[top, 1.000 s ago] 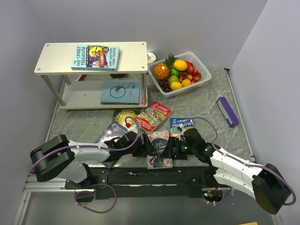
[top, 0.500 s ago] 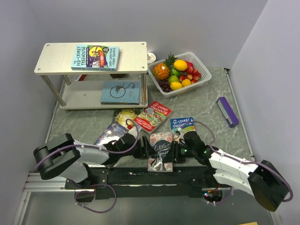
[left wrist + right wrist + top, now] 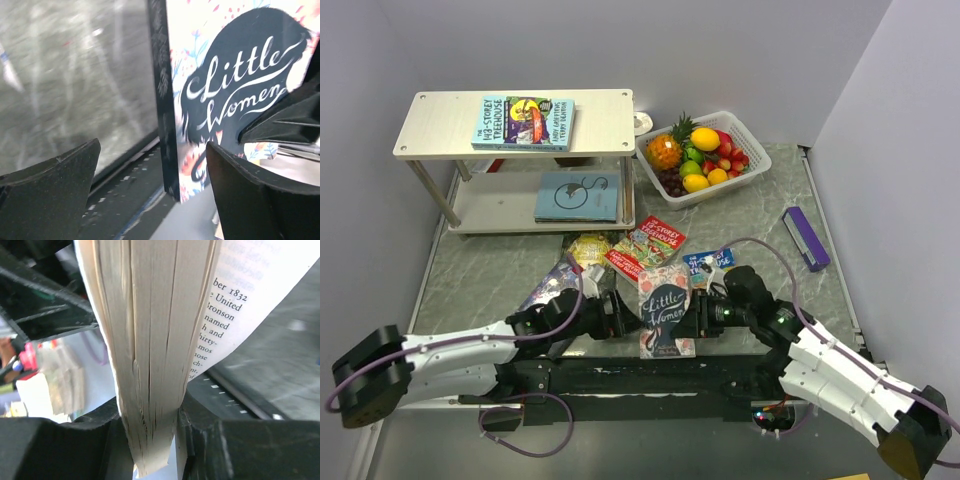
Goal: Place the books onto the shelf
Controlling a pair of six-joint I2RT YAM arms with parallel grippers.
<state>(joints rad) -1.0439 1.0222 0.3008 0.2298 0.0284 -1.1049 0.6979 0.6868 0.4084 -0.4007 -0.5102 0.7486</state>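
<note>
The "Little Women" book (image 3: pixel 665 310) is held up off the table near the front edge. My right gripper (image 3: pixel 698 320) is shut on its page edge (image 3: pixel 150 365), the jaws (image 3: pixel 150 440) pressed on both sides of the block. My left gripper (image 3: pixel 620 318) is open at the book's spine side; its fingers (image 3: pixel 50 185) stand wide apart, and the cover (image 3: pixel 225 100) sits between them untouched. The shelf (image 3: pixel 440 110) holds a Treehouse book (image 3: pixel 523 122) on top and a pale blue one (image 3: pixel 577 196) below. A red Treehouse book (image 3: pixel 648 245), a blue one (image 3: pixel 708 263), a green-gold book (image 3: pixel 588 248) and a galaxy book (image 3: pixel 552 283) lie on the table.
A white fruit basket (image 3: pixel 745 170) stands at the back right of the shelf. A small purple box (image 3: pixel 806 238) lies near the right wall. A black rail (image 3: pixel 620 375) runs along the table's front edge under both arms.
My right gripper closed on the book's page edge. The left jaws spread wider off the book, and the left arm stretched out low to the left. The book shifted slightly right and up.
</note>
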